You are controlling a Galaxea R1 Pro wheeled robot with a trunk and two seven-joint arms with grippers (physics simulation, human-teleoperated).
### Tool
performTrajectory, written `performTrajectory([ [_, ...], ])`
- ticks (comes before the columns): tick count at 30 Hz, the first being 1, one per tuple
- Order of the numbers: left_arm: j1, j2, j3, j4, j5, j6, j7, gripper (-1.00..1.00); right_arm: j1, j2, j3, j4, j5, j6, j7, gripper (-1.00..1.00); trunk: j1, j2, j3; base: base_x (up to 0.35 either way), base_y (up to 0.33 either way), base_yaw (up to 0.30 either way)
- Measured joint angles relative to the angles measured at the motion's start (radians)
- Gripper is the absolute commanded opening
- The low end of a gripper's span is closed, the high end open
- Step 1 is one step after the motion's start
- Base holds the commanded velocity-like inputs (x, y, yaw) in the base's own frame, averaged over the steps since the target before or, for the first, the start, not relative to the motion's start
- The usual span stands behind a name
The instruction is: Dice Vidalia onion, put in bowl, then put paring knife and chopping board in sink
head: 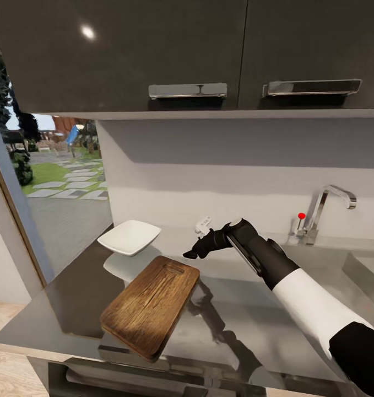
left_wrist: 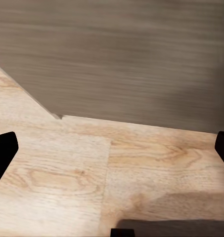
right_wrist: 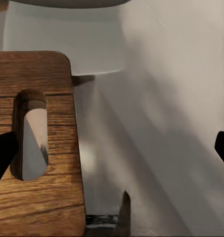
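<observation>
Chopping board — brown wood, rounded corners, slot handle at its far end — lies flat and diagonal on the dark-grey surface, near corner overhanging the front edge. Bowl — white, shallow, squarish rim — sits upright just beyond it. Sink at far right, chrome tap behind.

Beside the glossy white bowl, the chopping board is grained brown wood on a glossy dark-grey desk. The tap is shiny chrome; the cabinets are glossy dark.
</observation>
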Motion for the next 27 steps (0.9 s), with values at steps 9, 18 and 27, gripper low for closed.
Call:
performTrajectory([
  [9, 0.0, 0.001, 0.0, 0.0, 0.0, 0.0, 0.0, 1.0, 0.0, -0.001, 0.0, 0.0, 0.0, 0.0, 0.0, 1.0, 0.0, 0.0, 0.0, 0.0, -0.018, 0.0],
  [18, 0.0, 0.001, 0.0, 0.0, 0.0, 0.0, 0.0, 1.0, 0.0, -0.001, 0.0, 0.0, 0.0, 0.0, 0.0, 1.0, 0.0, 0.0, -0.002, 0.0, 0.0, 0.0],
  [27, 0.0, 0.001, 0.0, 0.0, 0.0, 0.0, 0.0, 1.0, 0.0, -0.001, 0.0, 0.0, 0.0, 0.0, -0.001, 1.0, 0.0, 0.0, -0.009, 0.0, 0.0, 0.0],
])
